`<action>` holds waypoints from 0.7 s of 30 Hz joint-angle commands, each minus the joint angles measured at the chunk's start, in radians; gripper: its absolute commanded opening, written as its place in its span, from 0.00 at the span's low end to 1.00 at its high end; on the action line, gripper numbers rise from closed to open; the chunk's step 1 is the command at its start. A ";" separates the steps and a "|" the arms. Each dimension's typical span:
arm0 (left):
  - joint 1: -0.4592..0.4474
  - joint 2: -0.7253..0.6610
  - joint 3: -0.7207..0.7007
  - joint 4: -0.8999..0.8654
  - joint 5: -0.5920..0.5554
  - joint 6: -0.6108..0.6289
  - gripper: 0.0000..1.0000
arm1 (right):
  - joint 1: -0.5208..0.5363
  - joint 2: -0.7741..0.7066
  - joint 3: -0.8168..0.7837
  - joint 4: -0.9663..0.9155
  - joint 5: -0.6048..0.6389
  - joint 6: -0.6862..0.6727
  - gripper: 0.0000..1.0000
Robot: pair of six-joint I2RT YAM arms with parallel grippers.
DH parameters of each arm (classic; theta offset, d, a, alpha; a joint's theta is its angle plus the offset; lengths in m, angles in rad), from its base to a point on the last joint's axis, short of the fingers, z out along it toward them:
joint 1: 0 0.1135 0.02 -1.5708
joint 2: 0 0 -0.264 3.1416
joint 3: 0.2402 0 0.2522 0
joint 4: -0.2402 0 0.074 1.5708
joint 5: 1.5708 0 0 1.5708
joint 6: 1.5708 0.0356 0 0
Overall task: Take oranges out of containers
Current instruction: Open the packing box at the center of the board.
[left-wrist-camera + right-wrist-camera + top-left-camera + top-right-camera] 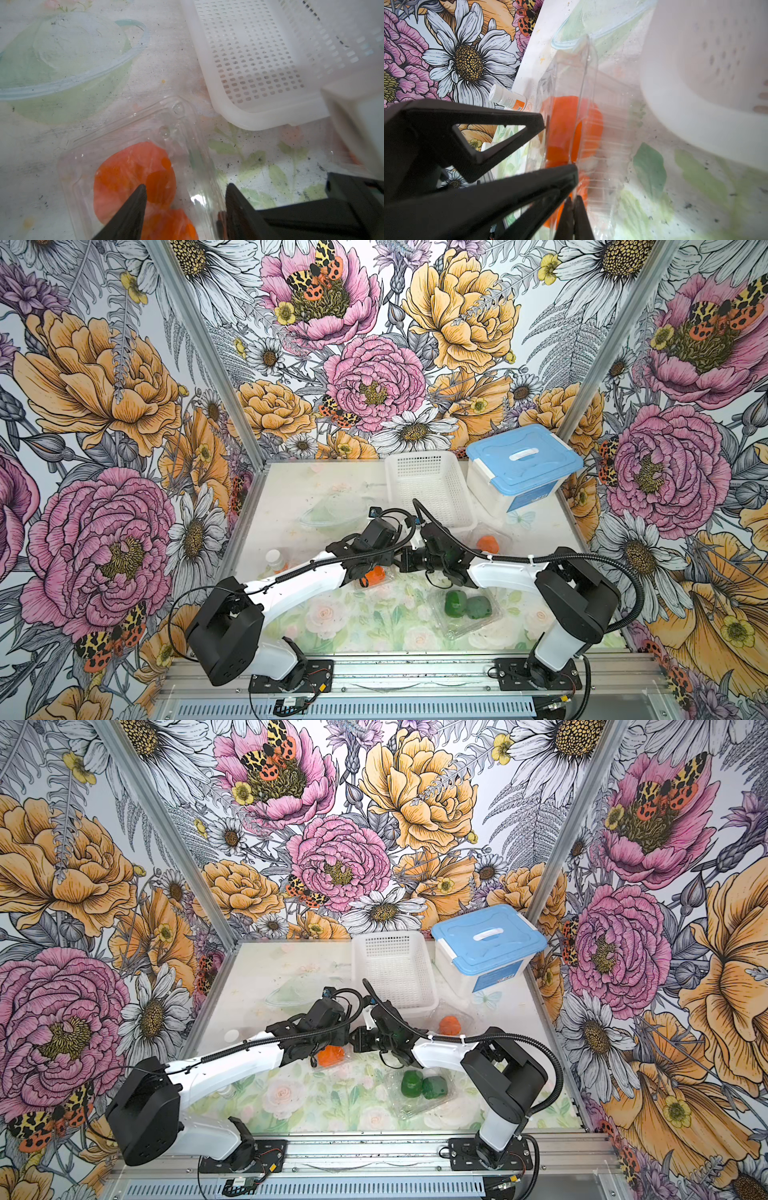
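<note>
Seeing both arms meet mid-table over one clamshell (128, 141). Reading left gripper (186, 185) as wide: one tip over the plastic above an orange, other tip outside the clamshell's side wall, nothing clamped. Counting two oranges (133, 172) inside that clamshell, touching each other; can't tell if lid is latched. Reading right gripper (573, 200) as fully closed, tips right at the same clamshell's rim, facing the left gripper; can't tell whether plastic is pinched between them. Finding second clamshell (503, 537) just beside the basket's (390, 485) near corner, one orange (487, 544) showing inside. Finding third clamshell (461, 626) nearer the front, right of centre, well apart from the grippers, with two green fruits (456, 603) in it side by side, touching. Noting white basket and blue-lidded tub (523, 460) next to each other at back right. Spotting small bottle (275, 560) near the left edge of the table (291, 497), partly hidden behind the left arm in a top view.
</note>
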 commanded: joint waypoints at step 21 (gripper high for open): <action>-0.015 0.075 0.011 -0.067 0.022 0.015 0.54 | 0.005 -0.080 0.005 0.080 0.007 -0.032 0.00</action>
